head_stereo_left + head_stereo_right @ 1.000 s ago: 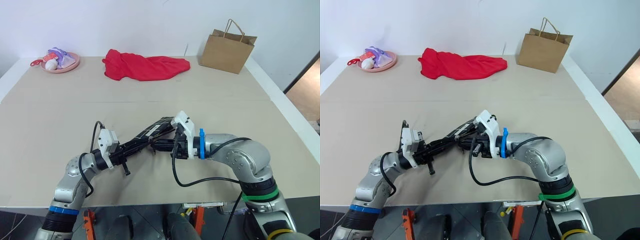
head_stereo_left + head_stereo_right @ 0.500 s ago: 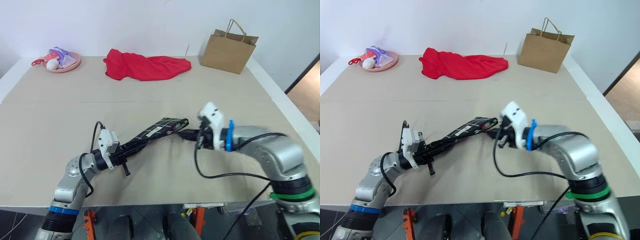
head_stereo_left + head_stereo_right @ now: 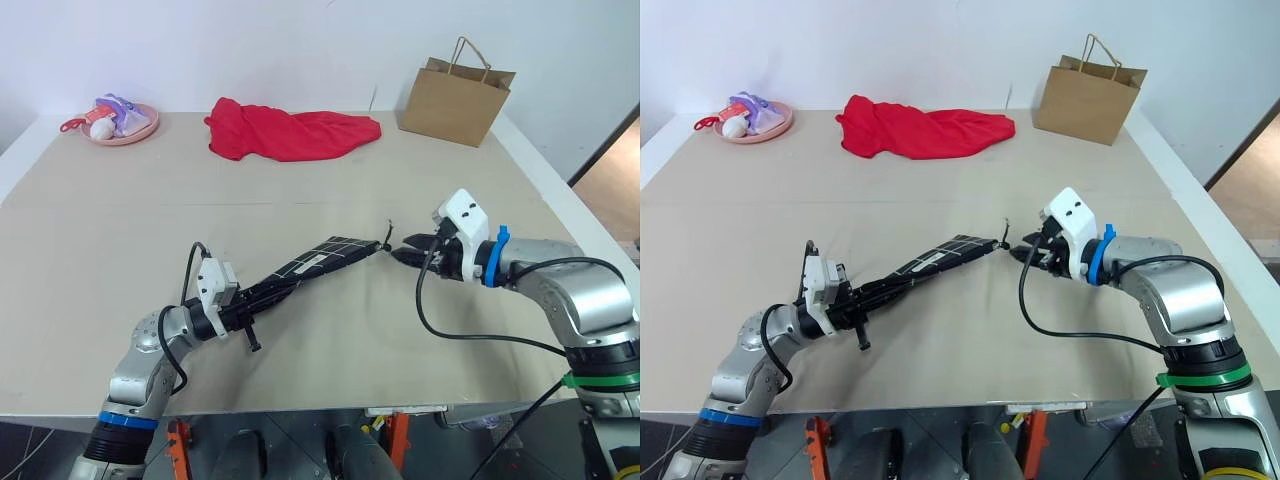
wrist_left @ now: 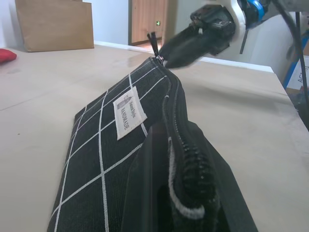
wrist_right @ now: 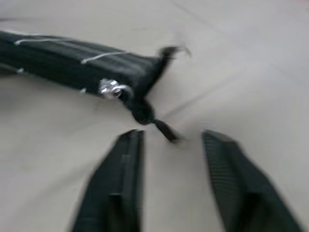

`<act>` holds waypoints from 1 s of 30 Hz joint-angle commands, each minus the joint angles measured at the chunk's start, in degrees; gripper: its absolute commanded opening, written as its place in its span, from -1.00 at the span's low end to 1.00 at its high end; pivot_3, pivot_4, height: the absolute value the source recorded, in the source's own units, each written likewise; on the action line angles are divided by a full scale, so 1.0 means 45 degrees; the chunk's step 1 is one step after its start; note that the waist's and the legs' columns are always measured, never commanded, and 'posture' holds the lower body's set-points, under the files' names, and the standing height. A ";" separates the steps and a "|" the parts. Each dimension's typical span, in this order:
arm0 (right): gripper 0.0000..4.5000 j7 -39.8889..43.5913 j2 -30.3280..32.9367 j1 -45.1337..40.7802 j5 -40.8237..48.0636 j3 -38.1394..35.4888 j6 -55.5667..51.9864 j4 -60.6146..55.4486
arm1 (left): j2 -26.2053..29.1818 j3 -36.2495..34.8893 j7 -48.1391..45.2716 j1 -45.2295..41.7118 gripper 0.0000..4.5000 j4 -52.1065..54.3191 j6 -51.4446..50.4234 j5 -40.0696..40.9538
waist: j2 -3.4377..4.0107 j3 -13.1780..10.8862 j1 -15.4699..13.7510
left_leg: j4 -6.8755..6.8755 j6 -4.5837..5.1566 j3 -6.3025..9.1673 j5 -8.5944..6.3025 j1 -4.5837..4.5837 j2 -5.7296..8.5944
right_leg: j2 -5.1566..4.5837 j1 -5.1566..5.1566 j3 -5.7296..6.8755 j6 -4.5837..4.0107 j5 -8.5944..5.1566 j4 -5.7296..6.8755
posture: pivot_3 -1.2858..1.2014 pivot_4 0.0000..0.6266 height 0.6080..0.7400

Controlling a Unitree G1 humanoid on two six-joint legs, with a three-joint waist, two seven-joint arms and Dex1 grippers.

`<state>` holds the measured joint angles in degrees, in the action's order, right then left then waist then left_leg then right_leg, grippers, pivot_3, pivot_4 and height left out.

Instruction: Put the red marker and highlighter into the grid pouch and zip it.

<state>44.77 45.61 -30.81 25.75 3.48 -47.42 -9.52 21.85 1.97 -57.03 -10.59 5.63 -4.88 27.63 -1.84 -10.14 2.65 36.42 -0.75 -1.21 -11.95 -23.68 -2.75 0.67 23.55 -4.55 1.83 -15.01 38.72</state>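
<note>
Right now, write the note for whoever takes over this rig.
Left hand: shut on one end of the grid pouch, holding it off the table.
Right hand: open, just off the pouch's far end, zipper pull hanging free in front of its fingers.
Done: zipper looks run to the far end. Red marker and highlighter not visible; cannot confirm they are inside.
Left: check the closure, set the pouch down.

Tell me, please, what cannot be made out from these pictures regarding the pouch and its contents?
- Red marker and highlighter: whether they lie inside the grid pouch; its fabric hides the inside in every view.
- Zipper pull: blurred in the right wrist view, beyond the open right gripper.
- Left gripper: head views, its fingers merge with the pouch's end.
- Pink plate: its items are too small to name.
</note>
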 commanded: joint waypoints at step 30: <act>0.58 0.2428 0.2179 0.6484 0.1322 -0.4560 0.1634 -0.1772 | 0.0504 0.0151 -0.7207 -0.5799 -0.85 -0.7966 0.6798 -0.0966 | 0.0001 -0.0004 -0.0026 | 0.0009 0.0020 0.0002 0.0005 -0.0026 0.0008 | 0.0003 -0.0026 0.0010 0.0039 0.0042 -0.0089 | 0.03 -0.52 1.00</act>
<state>55.90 54.52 -1.85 31.19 -14.14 -40.65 -15.83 23.44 2.70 -88.70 -36.03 -29.70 26.29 23.21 -1.83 -10.16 2.53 36.45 -0.66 -1.18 -11.92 -23.79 -2.71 0.69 23.43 -4.50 2.00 -14.82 38.32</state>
